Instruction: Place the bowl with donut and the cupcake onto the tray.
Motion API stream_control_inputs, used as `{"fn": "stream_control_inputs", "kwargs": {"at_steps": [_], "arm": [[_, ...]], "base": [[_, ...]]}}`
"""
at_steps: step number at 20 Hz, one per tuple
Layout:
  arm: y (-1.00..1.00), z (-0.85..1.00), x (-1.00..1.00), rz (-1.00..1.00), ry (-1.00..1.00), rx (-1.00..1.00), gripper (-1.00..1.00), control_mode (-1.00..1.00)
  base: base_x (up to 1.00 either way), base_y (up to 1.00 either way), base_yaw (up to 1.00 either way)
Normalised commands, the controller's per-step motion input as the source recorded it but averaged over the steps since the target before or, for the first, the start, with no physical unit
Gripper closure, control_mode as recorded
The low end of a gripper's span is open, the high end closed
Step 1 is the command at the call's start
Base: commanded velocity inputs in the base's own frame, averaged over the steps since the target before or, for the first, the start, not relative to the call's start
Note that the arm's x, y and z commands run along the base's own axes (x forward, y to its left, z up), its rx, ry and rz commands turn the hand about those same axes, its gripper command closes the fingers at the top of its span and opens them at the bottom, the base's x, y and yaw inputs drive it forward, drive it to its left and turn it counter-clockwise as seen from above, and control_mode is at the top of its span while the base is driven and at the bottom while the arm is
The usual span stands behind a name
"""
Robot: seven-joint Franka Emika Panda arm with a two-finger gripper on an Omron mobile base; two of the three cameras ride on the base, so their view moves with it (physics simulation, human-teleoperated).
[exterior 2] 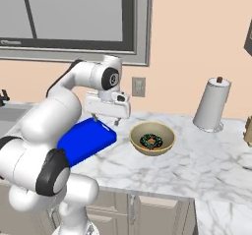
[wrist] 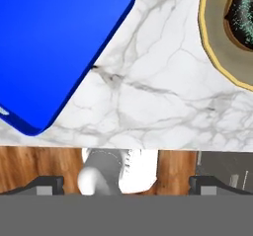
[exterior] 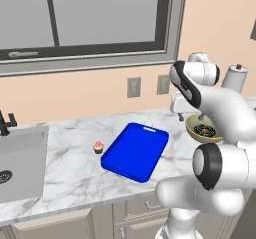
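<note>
The blue tray (exterior: 135, 150) lies flat on the marble counter, its handle slot at the far end. Left of it stands the small pink cupcake (exterior: 98, 147). To the tray's right sits the tan bowl (exterior 2: 152, 138) with the dark sprinkled donut (exterior 2: 151, 141) inside; in the left base view my arm hides part of the bowl (exterior: 199, 131). My gripper (exterior 2: 105, 120) hangs open and empty above the counter, between the tray's far end (exterior 2: 88, 138) and the bowl. In the hand view the tray (wrist: 54, 42) is at upper left, the bowl rim (wrist: 213, 52) and donut (wrist: 244, 13) at upper right, and the gripper (wrist: 126, 184) wide apart.
A sink (exterior: 20, 163) with a dark faucet (exterior: 6, 123) is set into the counter at far left. A paper towel roll (exterior 2: 212, 103) stands by the wall right of the bowl. Wall outlets (exterior: 133, 87) and a window are behind. The counter's front edge (wrist: 123, 146) lies below the gripper.
</note>
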Motion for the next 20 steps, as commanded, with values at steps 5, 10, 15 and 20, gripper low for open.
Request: {"fn": "stream_control_inputs", "kwargs": {"at_steps": [5, 10, 15, 20], "arm": [[-0.31, -0.31, 0.01, 0.05, -0.07, 0.00, -1.00, -1.00], [-0.23, -0.25, 0.01, 0.06, -0.13, 0.00, -1.00, -1.00], [-0.23, -0.22, 0.08, 0.05, -0.08, 0.00, -1.00, -1.00], [-0.22, -0.17, 0.31, 0.02, -0.01, 0.00, -1.00, -1.00]], "base": [[0.00, 0.00, 0.00], [0.00, 0.00, 0.00], [0.00, 0.00, 0.00], [0.00, 0.00, 0.00]]}}
